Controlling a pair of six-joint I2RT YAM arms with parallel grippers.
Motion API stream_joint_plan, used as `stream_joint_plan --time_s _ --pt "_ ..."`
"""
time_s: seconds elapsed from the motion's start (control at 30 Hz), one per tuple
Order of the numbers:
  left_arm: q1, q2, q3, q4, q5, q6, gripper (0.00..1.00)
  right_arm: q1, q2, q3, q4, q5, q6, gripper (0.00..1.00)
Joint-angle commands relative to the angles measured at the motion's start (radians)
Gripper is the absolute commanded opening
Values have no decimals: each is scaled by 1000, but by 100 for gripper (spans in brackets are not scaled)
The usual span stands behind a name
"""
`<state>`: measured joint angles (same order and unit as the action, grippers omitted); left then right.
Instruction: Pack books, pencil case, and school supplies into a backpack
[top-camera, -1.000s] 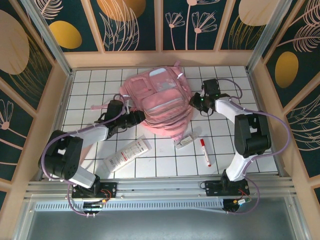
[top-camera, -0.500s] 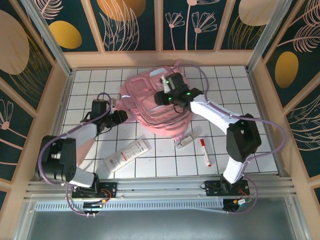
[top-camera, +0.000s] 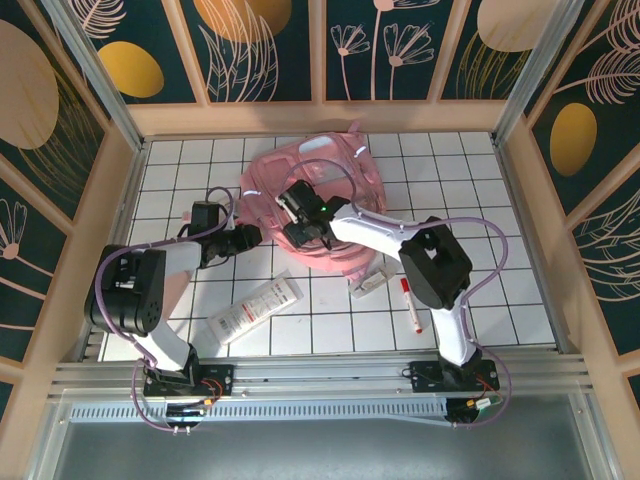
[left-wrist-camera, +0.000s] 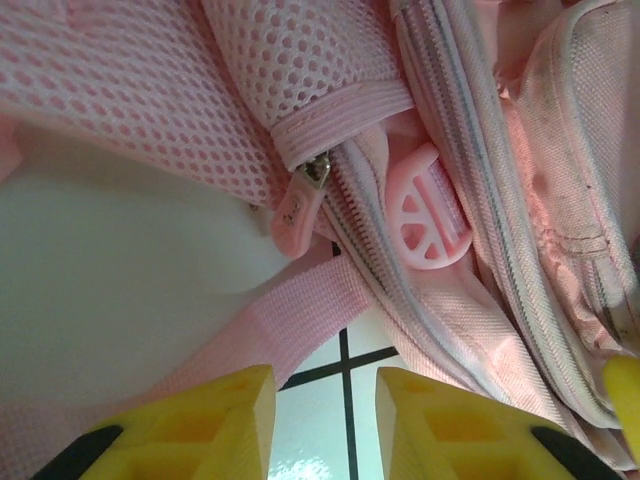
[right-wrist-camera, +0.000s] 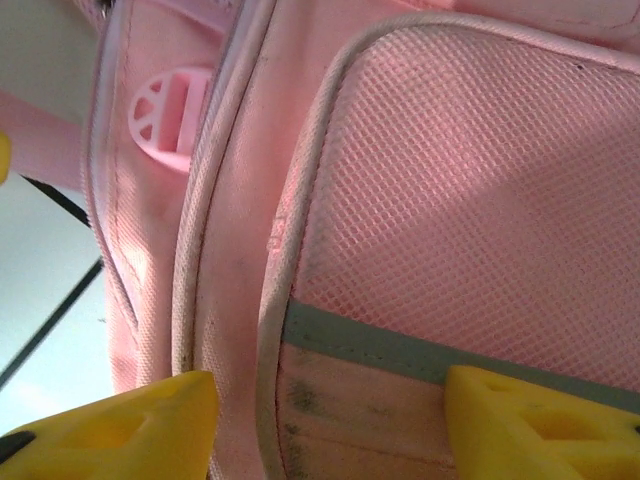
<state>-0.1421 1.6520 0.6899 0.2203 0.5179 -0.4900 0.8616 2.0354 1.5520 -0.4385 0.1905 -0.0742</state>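
The pink backpack (top-camera: 335, 190) lies at the back middle of the tiled table. My right gripper (top-camera: 295, 222) hovers over its front-left part. In the right wrist view the right gripper (right-wrist-camera: 330, 425) stands open, its yellow fingers (right-wrist-camera: 120, 420) wide apart above a mesh pocket (right-wrist-camera: 470, 190) with a grey strip. My left gripper (top-camera: 252, 237) sits at the backpack's left edge. The left gripper (left-wrist-camera: 325, 420) is open, with bare tile between its fingers; a zip pull (left-wrist-camera: 300, 195) and a pink strap (left-wrist-camera: 270, 340) lie just ahead. A white marker with a red cap (top-camera: 410, 303) lies front right. The books are out of view.
A long white flat item with red print (top-camera: 255, 308) lies front left of the backpack. A small clear item (top-camera: 370, 278) rests against the backpack's front right edge, close to the marker. Wooden walls (top-camera: 120, 190) enclose the table on three sides.
My right arm has swung from the backpack's right side across to its front-left part, and its gripper has opened wider. My left gripper narrowed a little and stays at the backpack's left edge.
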Motion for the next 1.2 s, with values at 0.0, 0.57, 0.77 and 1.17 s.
stream_joint_plan --time_s 0.0,0.57,0.77,1.17 --pt "3 17 1 81 36 13 33 16 40 31 -36 127 -90 63" --pt "-11 -9 -54 224 87 86 36 67 -106 -15 198 386 -241 0" --pt "-62 -47 -105 357 112 230 39 33 -139 34 136 241 -253 0" --pt "-70 -92 -317 771 84 380 45 -88 -240 34 46 -23 -295 0"
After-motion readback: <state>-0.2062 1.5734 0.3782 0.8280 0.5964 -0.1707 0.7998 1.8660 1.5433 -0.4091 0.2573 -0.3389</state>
